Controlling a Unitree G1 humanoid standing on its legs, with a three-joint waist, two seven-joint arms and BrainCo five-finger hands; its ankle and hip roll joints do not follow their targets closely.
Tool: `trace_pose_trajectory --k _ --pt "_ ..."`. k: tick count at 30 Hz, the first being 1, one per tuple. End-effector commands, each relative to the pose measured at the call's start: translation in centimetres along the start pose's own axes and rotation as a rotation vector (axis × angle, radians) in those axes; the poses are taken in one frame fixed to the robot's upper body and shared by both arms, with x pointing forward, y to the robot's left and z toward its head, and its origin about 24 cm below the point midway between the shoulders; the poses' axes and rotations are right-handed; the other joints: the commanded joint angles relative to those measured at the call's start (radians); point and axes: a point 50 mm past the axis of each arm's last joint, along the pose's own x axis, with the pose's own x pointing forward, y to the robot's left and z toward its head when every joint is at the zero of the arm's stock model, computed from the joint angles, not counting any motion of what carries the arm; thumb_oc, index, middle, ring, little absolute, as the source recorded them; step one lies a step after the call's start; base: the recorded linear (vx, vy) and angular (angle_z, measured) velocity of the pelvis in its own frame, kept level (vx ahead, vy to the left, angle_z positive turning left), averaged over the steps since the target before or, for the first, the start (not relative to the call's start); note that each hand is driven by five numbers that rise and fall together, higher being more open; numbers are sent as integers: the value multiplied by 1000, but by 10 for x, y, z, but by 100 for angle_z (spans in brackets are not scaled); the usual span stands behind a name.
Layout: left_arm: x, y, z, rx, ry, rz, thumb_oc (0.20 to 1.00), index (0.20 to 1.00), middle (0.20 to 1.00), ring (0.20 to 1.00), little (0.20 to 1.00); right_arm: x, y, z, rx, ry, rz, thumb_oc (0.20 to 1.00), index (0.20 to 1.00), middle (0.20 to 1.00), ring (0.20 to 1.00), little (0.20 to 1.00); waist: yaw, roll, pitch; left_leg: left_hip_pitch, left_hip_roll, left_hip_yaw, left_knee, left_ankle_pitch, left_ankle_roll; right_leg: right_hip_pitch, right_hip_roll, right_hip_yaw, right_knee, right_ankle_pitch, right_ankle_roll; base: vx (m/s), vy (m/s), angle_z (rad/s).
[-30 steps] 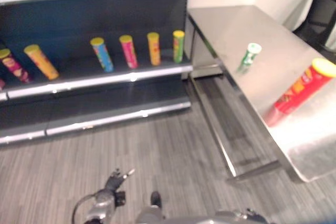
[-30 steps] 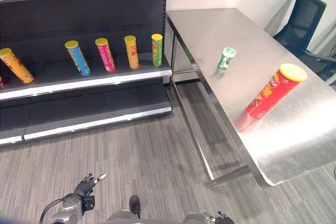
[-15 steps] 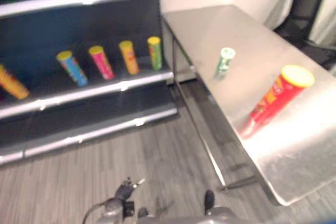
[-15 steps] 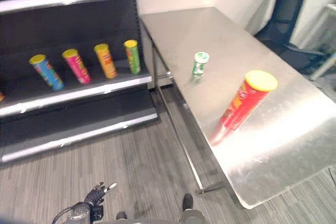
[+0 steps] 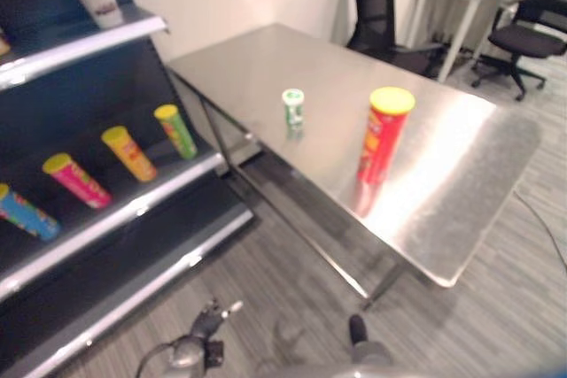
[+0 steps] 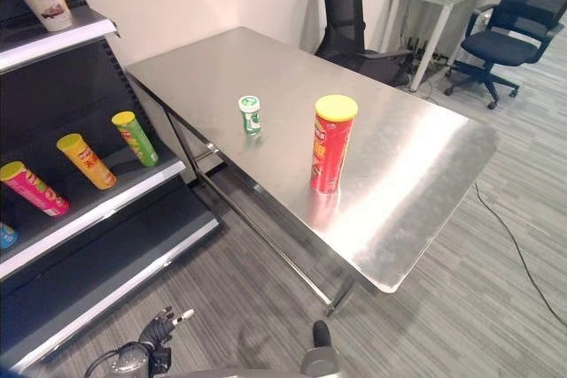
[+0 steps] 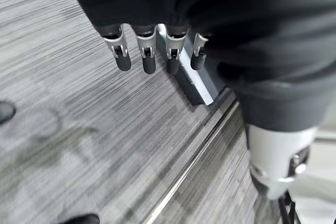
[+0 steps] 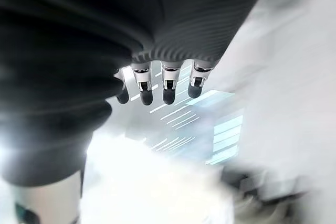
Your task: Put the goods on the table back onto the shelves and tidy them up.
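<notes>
Camera swings right, nothing handled

The view has turned and both hands have moved since before. Red can [image 6: 332, 144] and small green can [image 6: 251, 115] stand on the table [image 6: 425, 174]. Left hand [image 7: 152, 51] hangs low and right hand [image 8: 163, 85] swings up, both with spread fingers, empty

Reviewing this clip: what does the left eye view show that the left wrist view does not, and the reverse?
Left eye view alone: the steel table carrying a tall red yellow-lidded can and a small green-and-white canister, the dark shelf of tilted cans, and black office chairs. Left wrist view alone: the hand's straight dark-tipped fingers up close, holding nothing. Both: the left hand low over grey striped carpet.
</notes>
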Motion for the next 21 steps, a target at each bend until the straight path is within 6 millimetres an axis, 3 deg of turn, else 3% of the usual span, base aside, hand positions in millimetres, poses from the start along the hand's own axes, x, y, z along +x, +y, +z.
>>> trace_pose_trajectory --k 1,2,5,8,11,13,21 --pt "4 16 21 29 -61 41 1000 1000 1000 1000 1000 18 -4 25 72 -147 -20 1000 1000 1000 1000 1000 54 -33 50 -33 3 -62 8 28 3 78 -45 -72 17 -6 77 -14 -29 45" --pt "3 15 15 36 -47 25 1000 1000 1000 1000 1000 30 1 51 90 -245 58 1000 1000 1000 1000 1000 76 -47 46 -39 6 -71 8 32 0 86 -47 -87 16 -7 77 -13 -29 42" --pt "1 13 5 43 -10 8 1000 1000 1000 1000 1000 40 9 59 149 -264 119 1000 1000 1000 1000 1000 91 -56 41 -46 10 -85 8 37 -5 98 -48 -108 15 -13 77 3 -26 35" --pt "-1 14 -7 60 30 -5 1000 1000 1000 1000 1000 46 31 56 154 -209 288 1000 1000 1000 1000 1000 126 -70 39 -55 13 -104 8 44 -10 117 -50 -135 15 -22 74 -1 -18 30" --pt "-3 12 -14 58 52 -17 1000 1000 1000 1000 1000 47 44 52 125 -170 396 1000 1000 1000 1000 1000 132 -73 36 -58 15 -115 8 48 -14 128 -50 -148 14 -28 71 4 -11 27" --pt "-4 10 -18 65 65 -35 1000 1000 1000 1000 1000 42 62 42 80 -88 562 1000 1000 1000 1000 1000 149 -81 36 -63 17 -128 8 54 -19 139 -47 -161 14 -36 67 -2 -9 14" --pt "-5 6 -21 56 73 -53 1000 1000 1000 1000 1000 32 79 29 -34 3 755 1000 1000 1000 1000 1000 155 -81 35 -78 23 -159 8 68 -29 162 -43 -189 11 -54 59 2 -9 17"
